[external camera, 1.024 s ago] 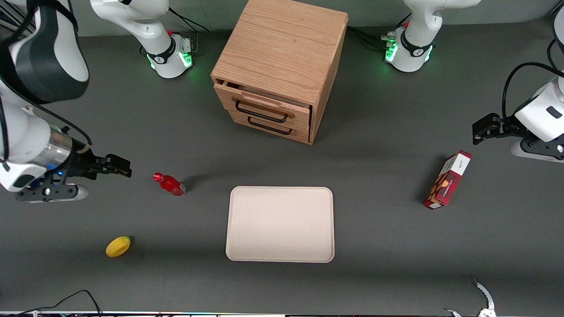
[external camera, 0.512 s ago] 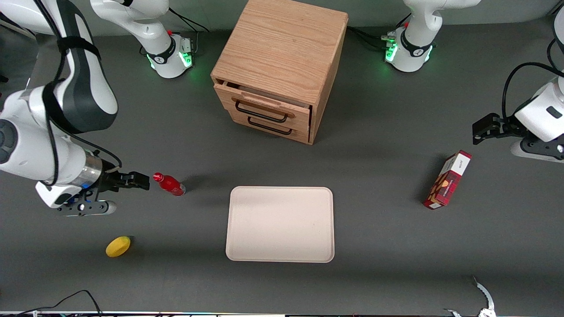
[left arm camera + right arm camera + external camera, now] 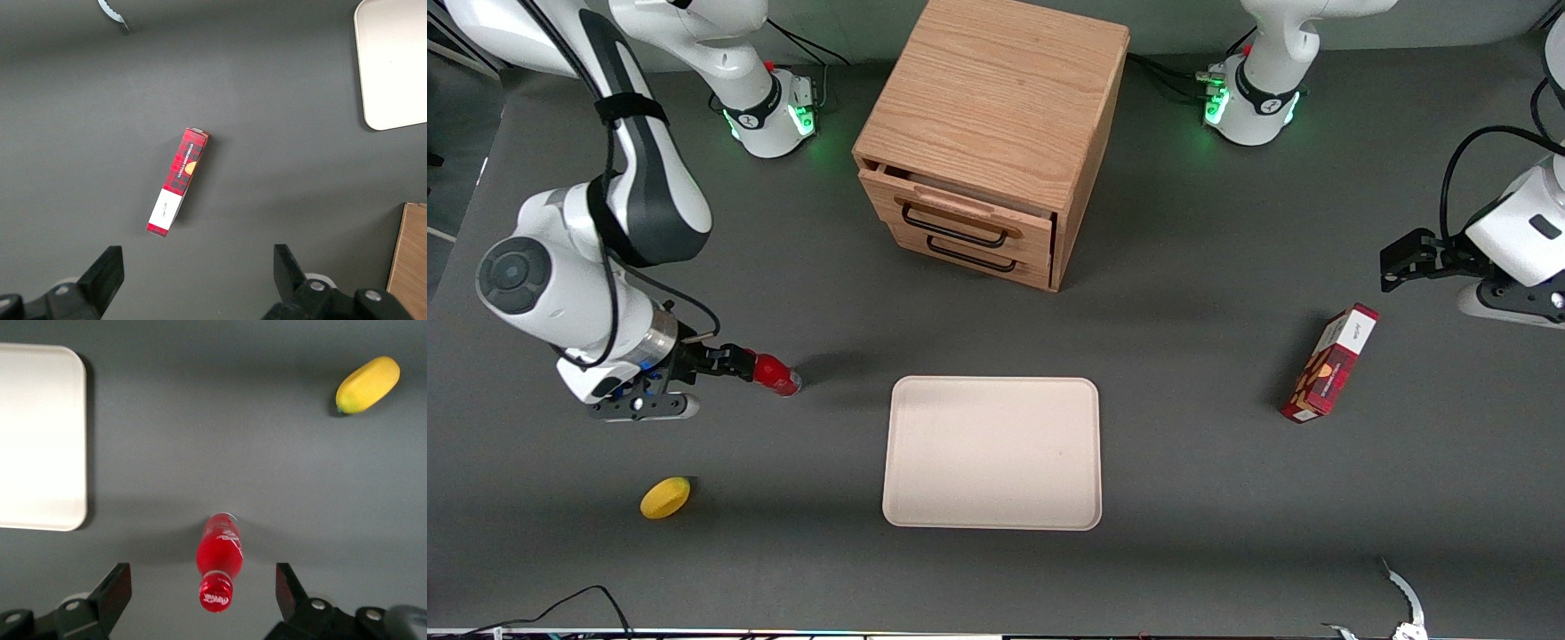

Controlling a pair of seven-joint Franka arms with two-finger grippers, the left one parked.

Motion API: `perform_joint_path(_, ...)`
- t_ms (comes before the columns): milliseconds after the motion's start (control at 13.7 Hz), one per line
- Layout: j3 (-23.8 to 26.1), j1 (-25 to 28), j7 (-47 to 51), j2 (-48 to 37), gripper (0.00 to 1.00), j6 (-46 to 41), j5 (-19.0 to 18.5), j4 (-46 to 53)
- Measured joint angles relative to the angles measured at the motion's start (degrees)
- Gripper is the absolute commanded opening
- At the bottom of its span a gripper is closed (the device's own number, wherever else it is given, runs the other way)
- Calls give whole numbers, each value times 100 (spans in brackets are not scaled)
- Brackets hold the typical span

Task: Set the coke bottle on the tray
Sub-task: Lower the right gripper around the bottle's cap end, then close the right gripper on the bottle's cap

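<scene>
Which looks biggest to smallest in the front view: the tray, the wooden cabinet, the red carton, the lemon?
1. Wooden cabinet, though it stands taller, nearer the camera.
2. Tray.
3. Red carton.
4. Lemon.
The gripper is coming down open above the coke bottle.

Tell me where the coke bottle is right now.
The coke bottle lies on the table beside the tray, toward the working arm's end, farther from the front camera than the lemon. The open gripper is still well above its cap.
</scene>
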Motion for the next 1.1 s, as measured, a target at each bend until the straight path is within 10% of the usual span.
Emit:
perform_joint_path(659,23,69,177,-260,92,546,-385,-1069)
perform_joint_path(1098,16,54,180,-260,50,693,-420,-1202)
